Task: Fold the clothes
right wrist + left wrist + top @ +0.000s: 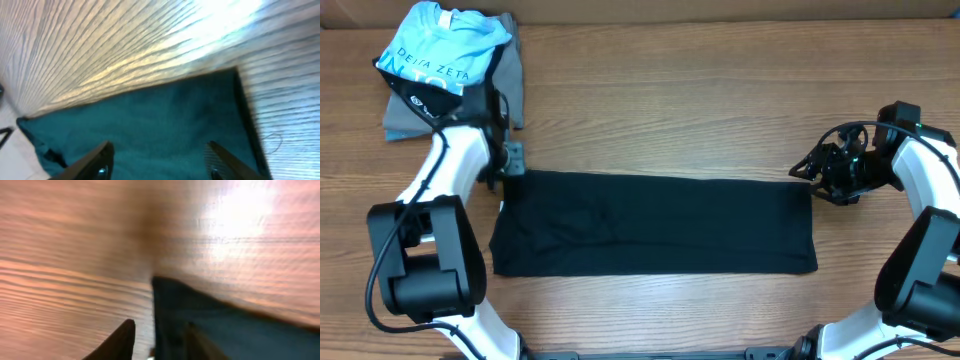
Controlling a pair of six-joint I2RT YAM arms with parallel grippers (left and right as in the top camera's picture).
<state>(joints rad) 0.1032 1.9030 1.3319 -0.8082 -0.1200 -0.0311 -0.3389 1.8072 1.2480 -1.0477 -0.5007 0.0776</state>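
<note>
Wood-grain table [650, 110], seen from overhead. The black T-shirt [655, 225] lies flat across the middle as a long band, edges fairly even, with a few soft creases toward its left half. The left end effector [510, 160] sits at the band's far left corner and the right end effector [817, 172] just off the far right corner. A light blue shirt [440, 55] rests on a grey folded shirt [512, 95] near the left arm.
Risk: a wide swing of the left arm could clip that stack.

Left wrist view, badly smeared. Two dark fingers [122, 340] stand apart, moderately open, with nothing pinched. The T-shirt's corner [165, 295] and side edge lie between them, and one finger is over the cloth.
Risk: if this arm lifts or slides while that finger touches the fabric, the corner could drag and the neat edge would buckle.

Right wrist view. The fingers [95, 160] are spread wide and empty, hovering over the cloth, with the T-shirt's corner [232, 80] ahead of them.
Risk: the band is several soft layers, so a shallow pinch would likely take only the top one and peel the fold open.

Judgement: the next fold probably brings one end over the other. Uneven timing or height between the arms would skew the band, and a loose corner would flop out mid-carry.
</note>
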